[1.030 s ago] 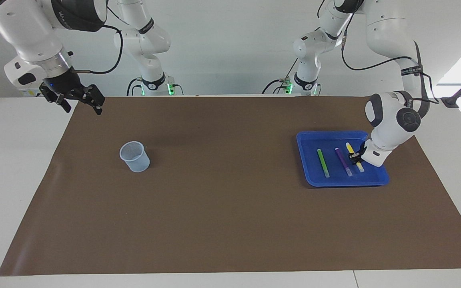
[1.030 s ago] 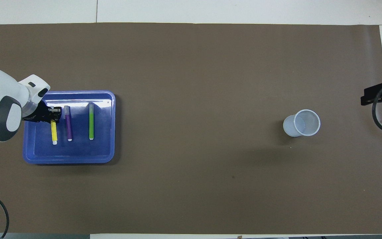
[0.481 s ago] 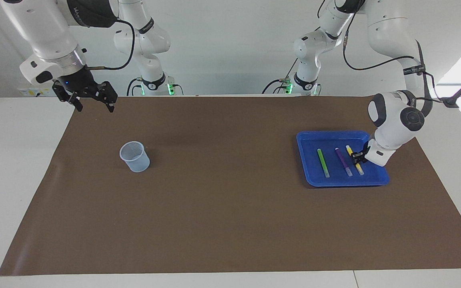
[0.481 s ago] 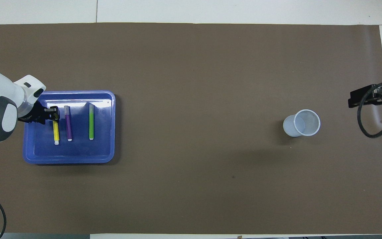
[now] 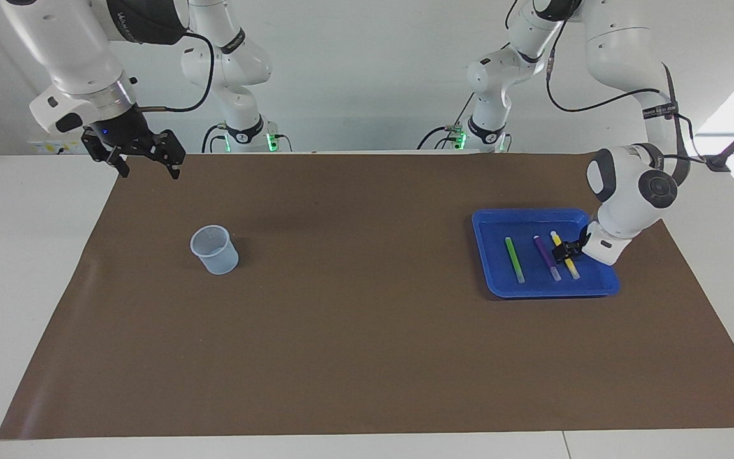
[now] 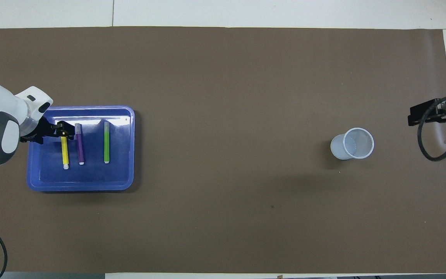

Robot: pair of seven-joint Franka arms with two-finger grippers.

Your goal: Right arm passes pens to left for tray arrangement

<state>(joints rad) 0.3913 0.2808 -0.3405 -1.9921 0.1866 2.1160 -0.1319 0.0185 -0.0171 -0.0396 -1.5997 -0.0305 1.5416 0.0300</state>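
The blue tray (image 5: 532,223) (image 6: 91,178) lies toward the left arm's end of the table. Three pens lie side by side in it: green (image 5: 514,259) (image 6: 107,146), purple (image 5: 546,257) (image 6: 79,149) and yellow (image 5: 569,266) (image 6: 65,153). My left gripper (image 5: 564,250) (image 6: 61,130) is low in the tray, open, its fingers astride the yellow pen's end farther from the robots. The pen rests on the tray floor. My right gripper (image 5: 149,167) (image 6: 436,112) hangs open and empty over the mat's edge at the right arm's end.
A clear plastic cup (image 5: 215,250) (image 6: 352,144) stands upright and empty on the brown mat (image 5: 354,306), toward the right arm's end. Two slimmer white arms (image 5: 239,76) with green-lit bases stand at the robots' edge. White tabletop borders the mat.
My left gripper has opened and let go of the yellow pen, which now lies in the tray. The right gripper shifted a little toward the middle, then stopped.
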